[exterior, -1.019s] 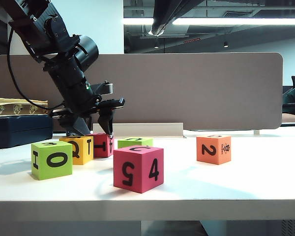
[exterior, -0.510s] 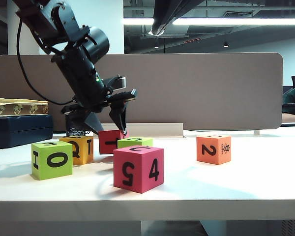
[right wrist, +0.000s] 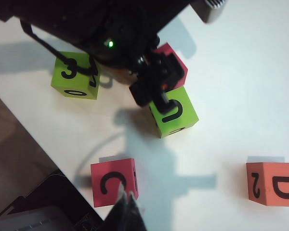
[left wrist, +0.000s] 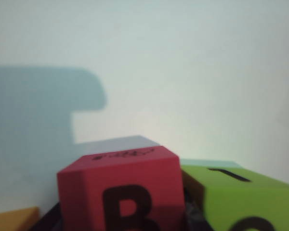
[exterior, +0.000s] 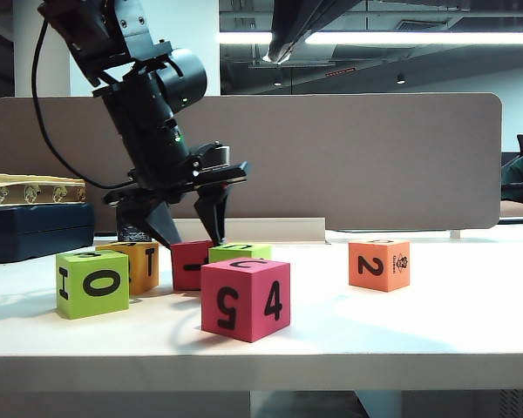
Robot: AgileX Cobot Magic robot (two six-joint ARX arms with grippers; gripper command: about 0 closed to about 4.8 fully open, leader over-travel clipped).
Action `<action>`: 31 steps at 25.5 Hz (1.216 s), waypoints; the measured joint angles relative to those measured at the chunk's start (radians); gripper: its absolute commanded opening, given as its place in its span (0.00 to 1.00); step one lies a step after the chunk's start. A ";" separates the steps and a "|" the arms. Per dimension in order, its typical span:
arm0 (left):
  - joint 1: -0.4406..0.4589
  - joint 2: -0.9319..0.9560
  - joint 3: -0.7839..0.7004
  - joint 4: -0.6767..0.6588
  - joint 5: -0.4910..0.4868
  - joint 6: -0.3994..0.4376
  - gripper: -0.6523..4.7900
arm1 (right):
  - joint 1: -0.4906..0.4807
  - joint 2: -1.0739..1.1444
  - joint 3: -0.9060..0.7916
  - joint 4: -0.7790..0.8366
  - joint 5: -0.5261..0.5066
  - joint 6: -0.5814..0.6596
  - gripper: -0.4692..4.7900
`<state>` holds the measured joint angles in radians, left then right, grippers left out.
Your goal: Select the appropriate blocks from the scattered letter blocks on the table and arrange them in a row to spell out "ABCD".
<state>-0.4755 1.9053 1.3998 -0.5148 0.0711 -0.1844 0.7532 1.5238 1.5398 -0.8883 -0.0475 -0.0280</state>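
Observation:
My left gripper is shut on a red cube: the left wrist view shows its B face filling the space between the jaws. In the exterior view that red cube sits low at the table, between the yellow-orange cube and a lime cube. The red 5/4 cube stands in front, the lime 0 cube at left, the orange 2 cube at right. My right gripper hangs shut and empty high over the red cube's C face.
A grey divider panel closes the back of the table. A dark box with a yellow case on it stands at far left. From above, the orange cube shows D, far from the cluster.
My left gripper has carried the red cube to the right, away from the yellow-orange cube and up against the lime cube, turning it on the way. The right gripper has kept still.

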 measured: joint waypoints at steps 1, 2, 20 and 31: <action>-0.010 -0.002 0.000 -0.005 0.000 0.000 0.55 | 0.000 0.000 0.000 0.000 0.000 0.000 0.09; -0.012 -0.007 0.000 -0.010 0.000 0.003 0.54 | 0.000 0.000 0.000 0.000 0.000 0.000 0.09; -0.010 -0.074 0.000 -0.110 -0.049 0.012 0.55 | 0.001 0.000 0.000 -0.010 0.000 0.000 0.09; -0.010 -0.040 -0.001 -0.091 -0.049 0.011 0.55 | 0.002 0.000 0.000 -0.012 0.000 0.000 0.09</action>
<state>-0.4850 1.8648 1.3991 -0.6056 0.0223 -0.1730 0.7547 1.5238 1.5398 -0.9001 -0.0475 -0.0280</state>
